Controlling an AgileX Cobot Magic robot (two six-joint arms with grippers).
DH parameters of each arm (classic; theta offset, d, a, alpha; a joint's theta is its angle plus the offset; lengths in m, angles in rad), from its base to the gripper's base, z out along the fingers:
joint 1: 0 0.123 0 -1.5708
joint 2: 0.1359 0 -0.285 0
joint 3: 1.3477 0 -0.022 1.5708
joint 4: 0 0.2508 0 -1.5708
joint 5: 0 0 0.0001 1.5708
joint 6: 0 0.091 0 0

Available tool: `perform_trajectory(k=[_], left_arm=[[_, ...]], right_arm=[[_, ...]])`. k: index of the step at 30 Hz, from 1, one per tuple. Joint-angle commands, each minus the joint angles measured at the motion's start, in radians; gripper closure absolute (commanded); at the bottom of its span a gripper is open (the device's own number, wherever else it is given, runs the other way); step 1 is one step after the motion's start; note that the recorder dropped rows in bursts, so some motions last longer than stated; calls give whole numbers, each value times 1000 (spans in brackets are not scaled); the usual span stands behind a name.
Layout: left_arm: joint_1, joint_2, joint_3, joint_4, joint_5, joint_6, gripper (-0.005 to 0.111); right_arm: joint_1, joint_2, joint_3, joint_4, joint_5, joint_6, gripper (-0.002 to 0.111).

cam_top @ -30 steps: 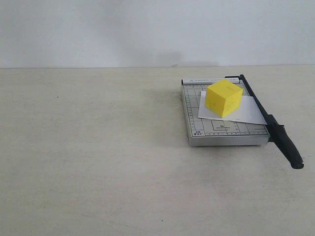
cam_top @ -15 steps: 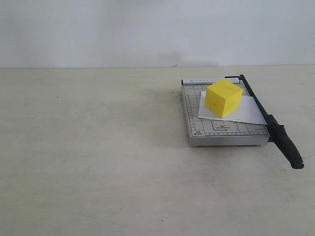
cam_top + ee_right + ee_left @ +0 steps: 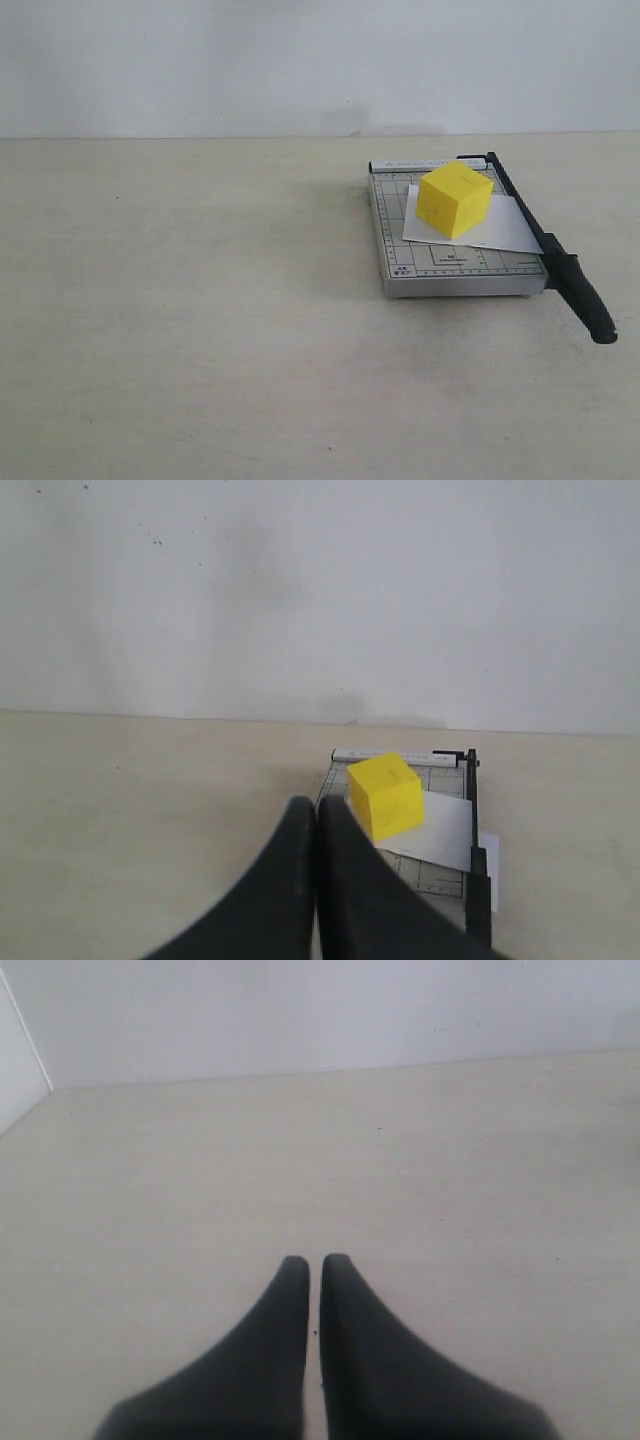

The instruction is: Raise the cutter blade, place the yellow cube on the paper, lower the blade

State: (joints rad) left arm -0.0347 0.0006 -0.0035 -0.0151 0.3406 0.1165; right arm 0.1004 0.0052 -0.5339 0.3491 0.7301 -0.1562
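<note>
The yellow cube rests on the white paper, which lies skewed on the grey gridded trimmer base. Along the base's right edge the cutter blade lies flat, its thick black handle sticking out past the front. The right wrist view shows the cube, the paper and the blade beyond my right gripper, which is shut and empty, apart from them. My left gripper is shut and empty over bare table. Neither arm appears in the exterior view.
A pale beige table spreads to the left and front of the trimmer, with a white wall behind it. A strip of paper pokes out past the blade.
</note>
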Motion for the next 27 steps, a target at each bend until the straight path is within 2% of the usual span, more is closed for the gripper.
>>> perform_trajectory(k=[1,3,5,12,15,17,24,27], left_arm=[[3,-1,4,1,-3,-9,102],[3,-1,4,1,-3,-9,102],[3,-1,4,1,-3,-9,102],[3,-1,4,1,-3,-9,102],[3,-1,4,1,-3,-9,102],[3,-1,4,1,-3,-9,102],[3,-1,4,1,-3,-9,102],[3,-1,4,1,-3,-9,102]], right_arm=[[-1,-5,36,0,-200,-140,108],[-1,-5,68,2,-331,-249,108],[-1,-5,113,0,-422,-273,108],[1,-5,375,-55,-560,-70,108],[1,-5,512,-138,-720,-8,108],[1,-5,534,-137,-783,-7,108],[1,-5,534,-138,-602,16,108],[1,-5,534,-136,-583,16,108]])
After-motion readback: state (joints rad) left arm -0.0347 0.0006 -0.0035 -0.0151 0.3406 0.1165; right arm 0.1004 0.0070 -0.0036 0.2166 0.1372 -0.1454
